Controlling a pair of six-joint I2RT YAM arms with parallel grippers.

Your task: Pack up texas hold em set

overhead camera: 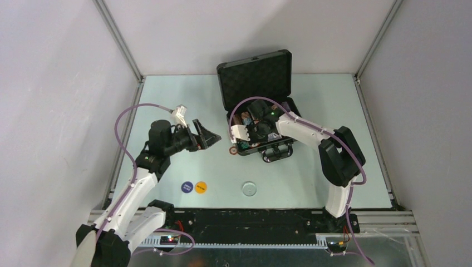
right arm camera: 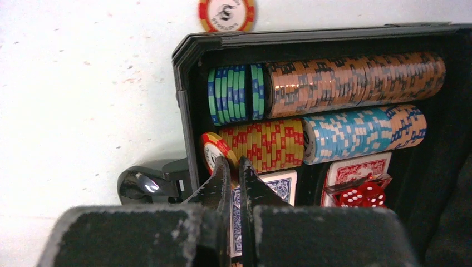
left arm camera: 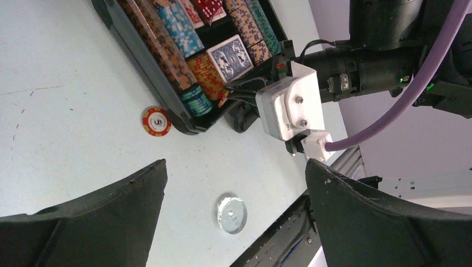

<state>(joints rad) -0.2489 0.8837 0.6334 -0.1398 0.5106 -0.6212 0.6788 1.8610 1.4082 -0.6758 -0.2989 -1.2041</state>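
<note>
Nearest the arm bases there's a blue button (overhead camera: 187,187) and an orange button (overhead camera: 201,187) side by side on the table (overhead camera: 334,100), with a clear disc (overhead camera: 250,189) a bit off to their right. Further in, the left gripper (overhead camera: 210,137) hangs over bare table with its jaws spread wide, holding nothing. One loose chip (overhead camera: 232,149) lies flat just outside the front left corner of the case (right arm camera: 311,34). The case sits mid-table, open, handle (right arm camera: 150,183) facing the arms, with rows of striped chips (right arm camera: 356,80), a blue deck (left arm camera: 230,58), a red deck (right arm camera: 356,168) and red dice (right arm camera: 359,196) inside. The right gripper (right arm camera: 232,161) is down in there, jaws pinched together, tips right at a tilted red-and-yellow chip (right arm camera: 214,149) at the end of its row. At the back the lid (overhead camera: 256,78) stands up.
</note>
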